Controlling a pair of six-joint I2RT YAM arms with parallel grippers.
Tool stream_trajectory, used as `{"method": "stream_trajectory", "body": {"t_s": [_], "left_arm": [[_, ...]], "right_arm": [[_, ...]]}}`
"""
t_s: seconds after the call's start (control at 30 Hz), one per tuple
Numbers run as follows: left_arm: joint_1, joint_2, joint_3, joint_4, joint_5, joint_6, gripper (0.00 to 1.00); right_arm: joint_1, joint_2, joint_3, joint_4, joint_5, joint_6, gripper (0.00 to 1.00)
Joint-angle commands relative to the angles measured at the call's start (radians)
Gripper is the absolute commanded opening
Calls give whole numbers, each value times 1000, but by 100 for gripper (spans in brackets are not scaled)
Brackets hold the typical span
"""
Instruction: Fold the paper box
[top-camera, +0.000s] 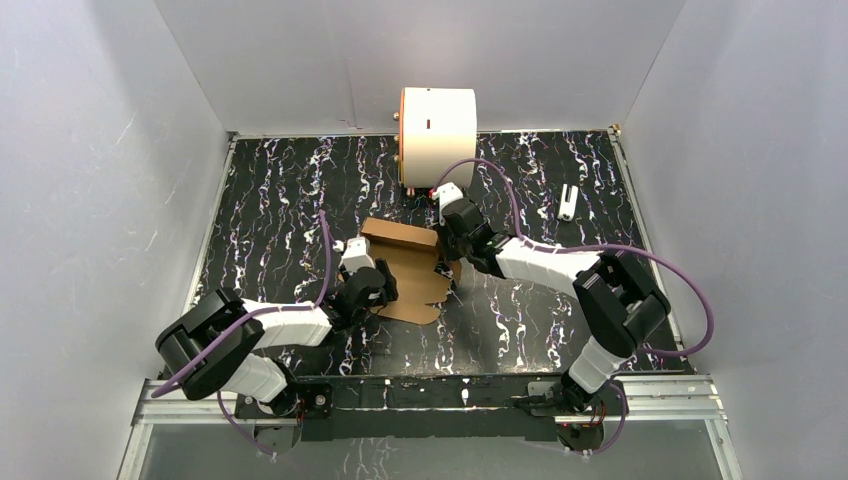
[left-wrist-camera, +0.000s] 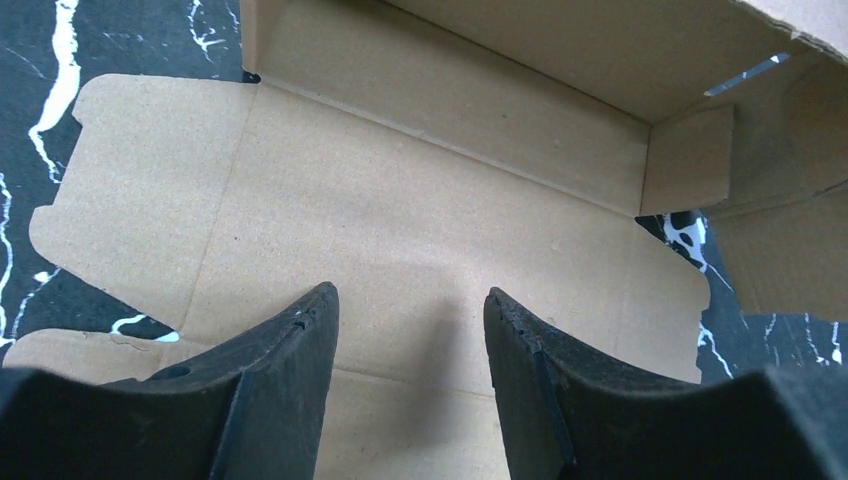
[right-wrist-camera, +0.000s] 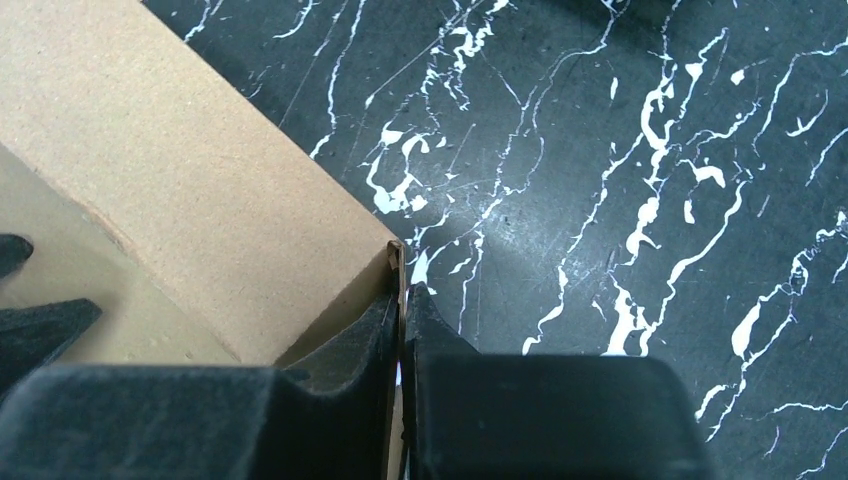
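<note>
Left pincer (left-wrist-camera: 410, 325) stands apart over the floor of the paper box (left-wrist-camera: 400, 200) on the tabletop (top-camera: 540, 330). Right pincer (right-wrist-camera: 402, 300) is clamped on its raised side wall. Risk: thin card could slip or tear if pulled, letting the wall spring flat.

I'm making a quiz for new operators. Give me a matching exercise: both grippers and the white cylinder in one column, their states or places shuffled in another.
1 left gripper
2 right gripper
3 white cylinder

A at the table's far edge
B shut on an edge of the paper box
C open over the box's flat panel

Pairs: 1-C, 2-B, 3-A
</note>
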Motion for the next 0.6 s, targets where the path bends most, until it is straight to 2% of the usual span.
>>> {"method": "stream_trajectory", "body": {"t_s": [0.0,0.23,0.57], "left_arm": [[-11,9,-12,-34,98,-53,52],[-71,16,-21,-8,94,-132,51],[-83,20,-30,-39,38,-257,48]], "right_arm": [[-14,23,37,36,21,68,16],[-14,27,27,60,-3,96,22],[-15,-138,-88,88,-13,62,34]]}}
